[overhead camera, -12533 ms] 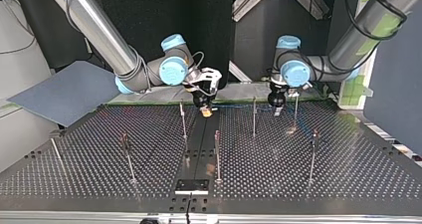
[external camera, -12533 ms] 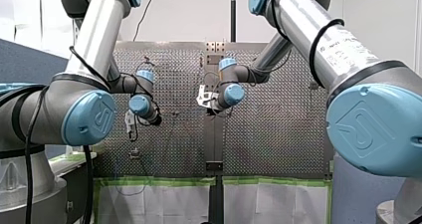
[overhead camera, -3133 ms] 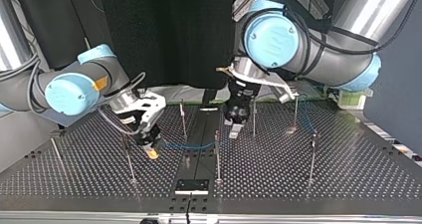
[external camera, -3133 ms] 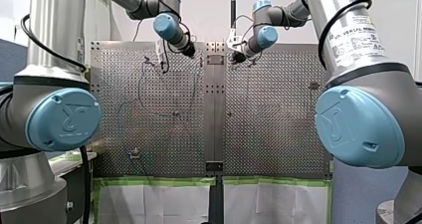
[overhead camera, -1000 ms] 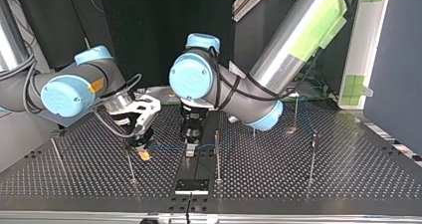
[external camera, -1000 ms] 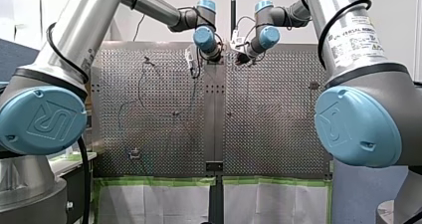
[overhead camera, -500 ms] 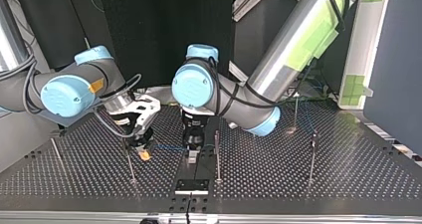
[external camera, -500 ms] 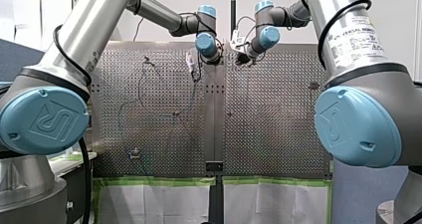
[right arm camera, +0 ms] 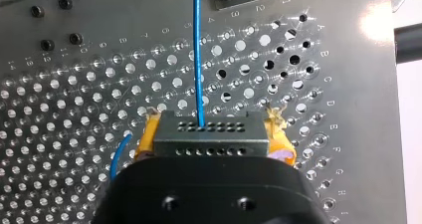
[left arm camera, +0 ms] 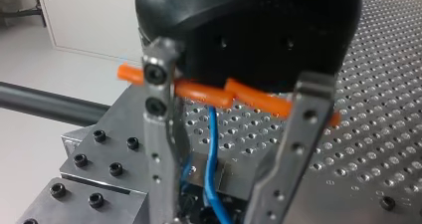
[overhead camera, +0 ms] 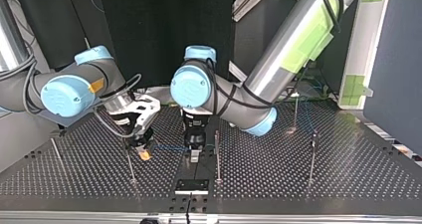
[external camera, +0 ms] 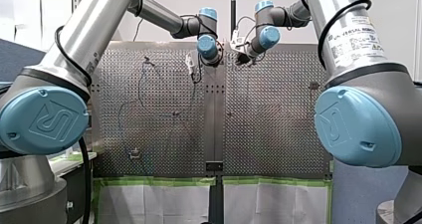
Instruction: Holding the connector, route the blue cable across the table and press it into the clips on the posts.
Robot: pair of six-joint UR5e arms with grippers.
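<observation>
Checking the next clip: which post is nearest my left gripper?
The post just to the top view's right of my left gripper; every other post stands clearly farther away.

Robot arms [overhead camera: 293, 40], silver with blue joints: two. Two-finger grippers [overhead camera: 145, 154]: two. Perforated metal table [overhead camera: 348, 176]: one. Thin metal posts [overhead camera: 217, 154] in sight, top view: five, with two toward 9 o'clock, one central and two toward 3. Thin blue cable [right arm camera: 198, 50]: one. Dark grey block connector [right arm camera: 209, 134]: one.

The blue cable [left arm camera: 211, 149] runs between the left gripper's [left arm camera: 214, 210] parted metal fingers [left arm camera: 158, 149].
</observation>
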